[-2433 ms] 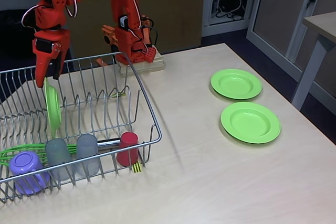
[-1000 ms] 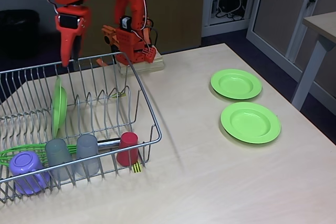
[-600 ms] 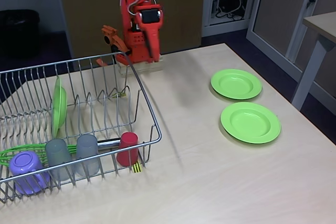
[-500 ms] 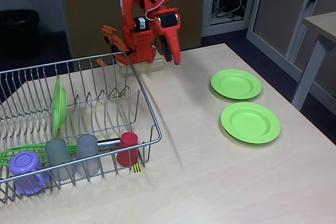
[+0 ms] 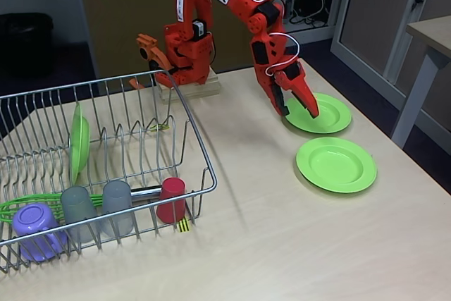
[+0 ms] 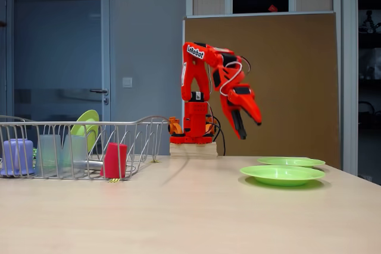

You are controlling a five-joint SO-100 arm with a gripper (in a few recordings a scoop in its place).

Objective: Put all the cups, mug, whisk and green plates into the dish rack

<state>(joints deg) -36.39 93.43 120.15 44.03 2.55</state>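
The table (image 5: pixel 268 244) carries the dish rack (image 5: pixel 201 147) at its left edge. The rack now holds one green plate (image 5: pixel 79 142) upright between prongs, plus the whisk (image 5: pixel 28 204), mug (image 5: pixel 35 227), grey cups (image 5: pixel 99 206) and red cup (image 5: pixel 171 199) along its front. Having released that plate, the arm has swung across to the right; its jaws (image 5: pixel 296 107) hang apart and empty above the far plate (image 5: pixel 325 114). The near plate (image 5: pixel 337 164) waits beside it. Two plates remain.
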